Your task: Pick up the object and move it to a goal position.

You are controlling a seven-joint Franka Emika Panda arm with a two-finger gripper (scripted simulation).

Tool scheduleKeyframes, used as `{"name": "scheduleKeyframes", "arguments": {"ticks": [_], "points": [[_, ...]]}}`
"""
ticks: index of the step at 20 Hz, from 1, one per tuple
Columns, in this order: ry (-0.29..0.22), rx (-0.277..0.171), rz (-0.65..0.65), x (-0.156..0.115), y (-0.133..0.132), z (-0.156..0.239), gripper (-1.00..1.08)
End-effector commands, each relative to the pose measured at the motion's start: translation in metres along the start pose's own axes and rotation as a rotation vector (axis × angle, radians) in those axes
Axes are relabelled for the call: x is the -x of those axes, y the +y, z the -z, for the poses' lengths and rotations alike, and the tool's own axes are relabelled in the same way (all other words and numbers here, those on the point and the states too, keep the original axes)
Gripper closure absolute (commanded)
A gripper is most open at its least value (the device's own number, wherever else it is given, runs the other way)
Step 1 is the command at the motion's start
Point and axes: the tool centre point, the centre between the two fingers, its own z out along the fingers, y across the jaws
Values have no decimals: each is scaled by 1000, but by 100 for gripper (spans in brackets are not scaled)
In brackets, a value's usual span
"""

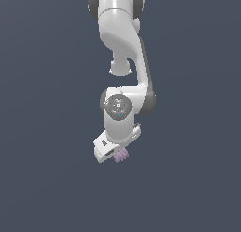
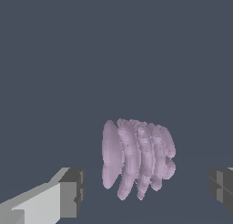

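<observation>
Hovering tool (image 2: 146, 191) is released, fingers (image 2: 70, 191) spread wide; object (image 2: 136, 157) sits between them, untouched by either.

The object (image 2: 136, 159) was a small, pale purple-pink, ridged, knobbly lump; it lay just beside the tool (image 1: 113, 156).

- You have no text, label, brand, number or sign to read in either view.
- The white arm (image 1: 123, 61) shows you plain casing only; the round grey disc on its wrist joint (image 1: 117, 106) carries small marks too blurred to read.
- The pale purple object (image 2: 136, 157) bears no lettering.
</observation>
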Motion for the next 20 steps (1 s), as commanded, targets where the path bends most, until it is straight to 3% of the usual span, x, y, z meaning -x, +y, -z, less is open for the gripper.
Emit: {"name": "scheduleKeyframes", "arguments": {"ticks": [1,10,16,17,20], "points": [[0,0,1,0,0,-3,-92],[0,0,4,1,-1,-47,-92],[0,0,5,-1,0,-50,-92],[0,0,5,-1,0,-50,108],[0,0,5,-1,0,-50,108]]}}
